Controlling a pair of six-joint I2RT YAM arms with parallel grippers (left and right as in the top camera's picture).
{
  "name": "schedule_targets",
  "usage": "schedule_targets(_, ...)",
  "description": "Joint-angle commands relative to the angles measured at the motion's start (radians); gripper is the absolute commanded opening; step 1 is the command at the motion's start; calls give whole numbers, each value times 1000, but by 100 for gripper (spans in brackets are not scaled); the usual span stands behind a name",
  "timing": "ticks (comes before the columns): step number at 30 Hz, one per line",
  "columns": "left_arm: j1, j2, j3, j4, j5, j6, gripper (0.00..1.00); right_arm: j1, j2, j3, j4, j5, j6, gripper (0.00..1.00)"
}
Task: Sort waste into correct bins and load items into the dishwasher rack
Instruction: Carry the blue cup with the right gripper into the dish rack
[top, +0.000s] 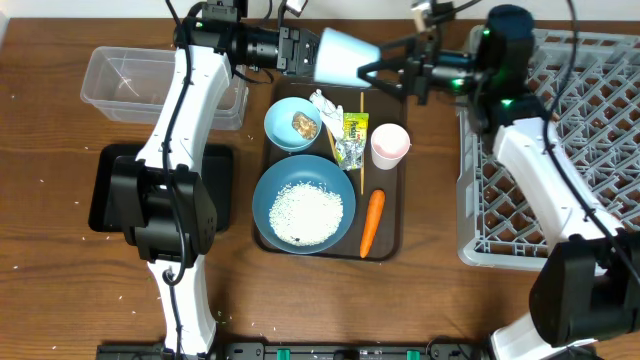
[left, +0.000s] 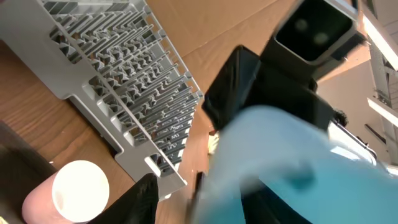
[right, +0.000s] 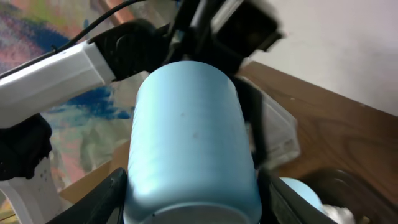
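1. Light blue cup (top: 345, 55): it is off the table, lying on its side in the air just past the far edge of the brown serving tray (top: 393, 200), between the two grippers.
2. Right gripper (top: 385, 68): it reaches in from the rack side of the tray. In its wrist view the cup (right: 186, 143) fills the gap between the fingers (right: 102, 202), with one dark finger against each side of the cup wall. We record the jaws as partly closed and gripping the cup.
3. Left gripper (top: 300, 48): it sits at the cup's other end, above the tray's far corner on the tub side. Its wrist view shows the cup (left: 286, 162) only as a blurred blue mass close to the lens. We cannot tell whether these jaws grip the cup or stand clear of it.
4. On the tray:
   - The large blue bowl (top: 300, 166) holds white rice (top: 305, 213) at the near end.
   - The small light blue bowl (top: 278, 118) holds a brown food lump (top: 305, 126).
   - Crumpled tissue (top: 325, 105), the wrapper (top: 352, 135) and the chopsticks (top: 362, 140) lie mid-tray.
   - The pinkish-white cup (top: 390, 145) stands upright.
   - The carrot (top: 371, 222) lies at the near corner.
5. Off the tray:
   - The grey dishwasher rack (top: 560, 150) stands beside it on the right arm's side.
   - The clear tub (top: 120, 80) and black tray (top: 105, 190) stand on the left arm's side.
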Motion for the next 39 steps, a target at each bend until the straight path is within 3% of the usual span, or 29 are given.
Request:
schedule_targets(1, 15, 15, -3, 1, -19, 6, 45, -60, 5, 13, -27, -48, 8, 36)
schedule_targets(11, 80, 15, -3, -8, -114, 6, 44, -221, 2, 13, -237, -8, -53, 36)
schedule_targets(17, 89, 15, -4, -95, -380, 7, 45, -310, -34, 13, -394, 122, -66, 34)
schedule_targets(21, 81, 15, -4, -166, -597, 7, 44, -354, -89, 17, -540, 287, -123, 31)
schedule_targets(27, 71, 15, -5, -241, -856, 7, 45, -369, -173, 119, -848, 711, -241, 32)
schedule_targets(34, 71, 15, -24, -258, -927, 7, 44, -367, -183, 271, -1070, 1047, -313, 32)
schedule_targets(39, 70, 15, -43, -265, -930, 7, 45, -359, -174, 274, -1184, 1129, -328, 31)
